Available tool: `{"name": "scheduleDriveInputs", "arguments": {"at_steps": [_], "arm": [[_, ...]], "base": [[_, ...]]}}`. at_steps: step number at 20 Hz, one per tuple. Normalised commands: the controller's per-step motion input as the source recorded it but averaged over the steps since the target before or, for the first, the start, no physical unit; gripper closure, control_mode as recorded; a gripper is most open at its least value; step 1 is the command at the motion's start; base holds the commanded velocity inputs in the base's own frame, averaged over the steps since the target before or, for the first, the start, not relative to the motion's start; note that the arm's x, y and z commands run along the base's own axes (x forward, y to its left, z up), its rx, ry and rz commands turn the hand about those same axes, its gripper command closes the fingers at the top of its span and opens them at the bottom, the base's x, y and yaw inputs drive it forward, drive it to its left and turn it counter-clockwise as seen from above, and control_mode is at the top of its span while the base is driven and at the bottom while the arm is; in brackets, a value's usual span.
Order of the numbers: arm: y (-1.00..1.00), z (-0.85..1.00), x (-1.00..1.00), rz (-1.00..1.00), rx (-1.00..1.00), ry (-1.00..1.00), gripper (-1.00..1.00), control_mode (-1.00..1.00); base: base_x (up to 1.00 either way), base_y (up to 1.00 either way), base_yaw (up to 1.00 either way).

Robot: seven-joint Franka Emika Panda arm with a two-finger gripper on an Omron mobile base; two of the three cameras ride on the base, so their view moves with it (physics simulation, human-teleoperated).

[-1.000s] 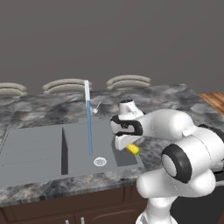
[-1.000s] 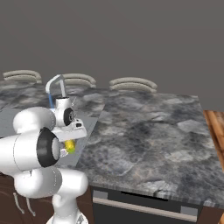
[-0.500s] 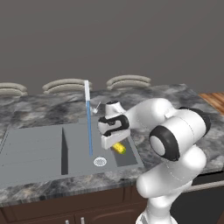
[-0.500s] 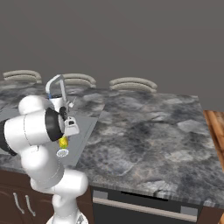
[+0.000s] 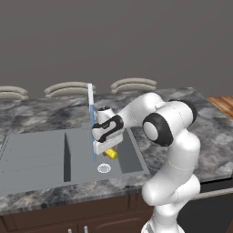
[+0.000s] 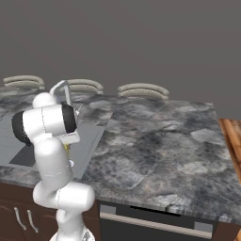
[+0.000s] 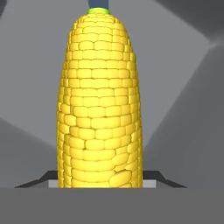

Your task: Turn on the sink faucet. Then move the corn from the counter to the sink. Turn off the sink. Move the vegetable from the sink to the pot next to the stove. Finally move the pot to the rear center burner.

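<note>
The corn (image 5: 111, 154), a yellow cob with a green end, hangs low in the sink's right basin, just above the round drain ring (image 5: 104, 168). My gripper (image 5: 107, 148) is shut on it from above. In the hand view the corn (image 7: 99, 100) stands lengthwise between the jaws, green end far from the hand, over the grey basin floor. The sink faucet (image 5: 90, 93) stands behind the gripper, and a thin blue stream of water (image 5: 93, 136) falls from it into the sink (image 5: 36, 150). The pot is out of view.
The marbled counter (image 6: 155, 141) spreads to the right of the sink, over dark brown cabinets (image 5: 91, 218). Three pale curved chair backs (image 5: 133, 83) stand behind the counter's far edge. The sink divider (image 5: 67, 154) separates the left basin from the right one.
The arm has swung left and down, carrying the corn from near the sink's right rim to a spot over the drain beside the water stream.
</note>
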Motion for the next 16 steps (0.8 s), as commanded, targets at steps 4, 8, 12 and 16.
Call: {"name": "scheduleDriveInputs", "arguments": {"at_steps": [4,8,12,16], "arm": [[0.06,-0.3,0.1,0.0,0.0,0.0,1.0,-1.0],[0.01,-0.24,0.2,0.0,0.0,0.01,1.0,-1.0],[0.05,-0.3,0.25,0.0,0.02,0.0,1.0,-1.0],[0.08,-0.3,0.22,0.0,0.02,0.01,1.0,-1.0]], "base": [[0.0,0.0,0.0],[0.0,0.0,0.0],[0.0,0.0,0.0],[0.0,0.0,0.0]]}}
